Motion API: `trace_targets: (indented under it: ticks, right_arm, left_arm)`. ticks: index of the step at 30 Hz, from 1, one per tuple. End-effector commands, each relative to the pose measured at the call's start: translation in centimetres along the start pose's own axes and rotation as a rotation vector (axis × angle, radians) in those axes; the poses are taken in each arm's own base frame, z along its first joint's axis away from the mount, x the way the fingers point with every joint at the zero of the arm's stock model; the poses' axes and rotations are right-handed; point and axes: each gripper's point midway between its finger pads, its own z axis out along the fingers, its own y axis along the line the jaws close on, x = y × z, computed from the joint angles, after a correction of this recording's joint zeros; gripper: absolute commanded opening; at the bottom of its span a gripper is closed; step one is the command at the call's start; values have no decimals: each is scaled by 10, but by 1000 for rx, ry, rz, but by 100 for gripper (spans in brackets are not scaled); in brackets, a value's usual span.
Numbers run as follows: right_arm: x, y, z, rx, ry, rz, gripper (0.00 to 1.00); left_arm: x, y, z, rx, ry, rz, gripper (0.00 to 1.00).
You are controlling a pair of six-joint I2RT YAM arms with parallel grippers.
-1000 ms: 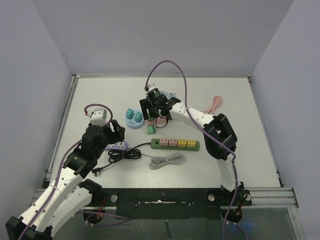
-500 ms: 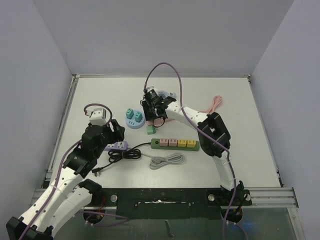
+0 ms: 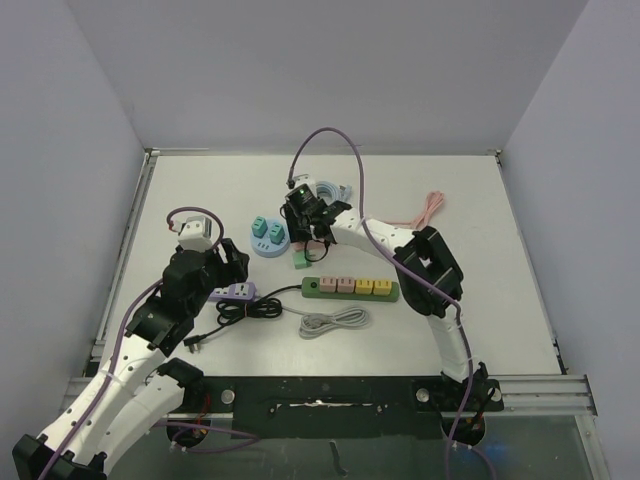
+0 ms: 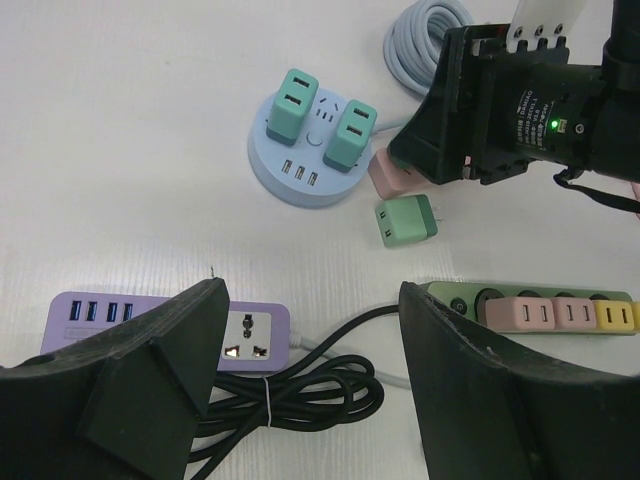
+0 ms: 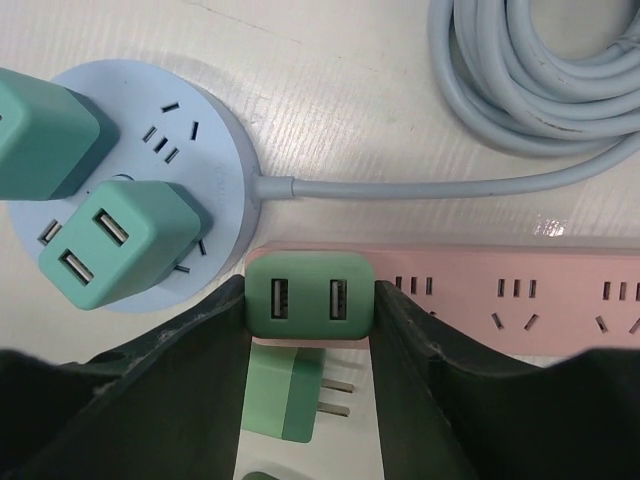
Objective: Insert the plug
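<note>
1. In the right wrist view, the green plug (image 5: 310, 295) sits at centre frame with its two USB ports facing the camera. It is over the left end of the pink strip (image 5: 520, 300).
2. Your right claw (image 5: 310, 305) pinches that plug by its two sides. This leaves the plug's face and the strip's sockets open to view, so you can line it up.
3. You cannot see the prongs, so you cannot tell whether they have entered the socket. The plug looks square to the strip, which suggests a straight press is what's needed.
4. Just left of it is the round blue hub (image 5: 215, 150), already carrying two teal chargers (image 5: 125, 240). A second green plug (image 5: 290, 400) lies loose below, prongs pointing right.
5. The grey cable (image 5: 530, 80) is coiled at the upper right, away from the work.
6. Your left claw (image 4: 315, 370) is spread wide and holds nothing. It hovers over the purple strip (image 4: 90, 310) and black cord (image 4: 300, 395), well apart from the insertion.
</note>
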Motion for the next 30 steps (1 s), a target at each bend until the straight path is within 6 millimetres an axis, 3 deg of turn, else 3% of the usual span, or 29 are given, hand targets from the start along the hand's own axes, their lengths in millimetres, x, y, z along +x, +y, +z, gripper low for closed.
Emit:
trace_targets:
  ticks: [1,3,7,11,18,26,30]
  right_arm:
    - [178,-38,42,147,439,-114,0]
    - [193,-48,43,191,448,-140,0]
    - [200,-62,41,281,391,-197,0]
    - [204,-55,41,202,348,-156,0]
    - [189,-52,35,94,280,-21,0]
    - [206,-34,43,92,313,-116,0]
    - [183,-37,34,131,275,-105,0]
  left_arm:
    - [-19,-5,-2,20,-69,-19,68]
    - [-20,-5,-2,20,-69,-19,68]
    - [-19,-5,-1,19,-67,-20,68]
    - [-19,-5,0,19,-62,-18,68]
    - [-18,-5,0,21,-60,-21,68]
    - [-17,-4,1,19,-55,-21,68]
    - [-17,-5,1,21,-52,-19,68]
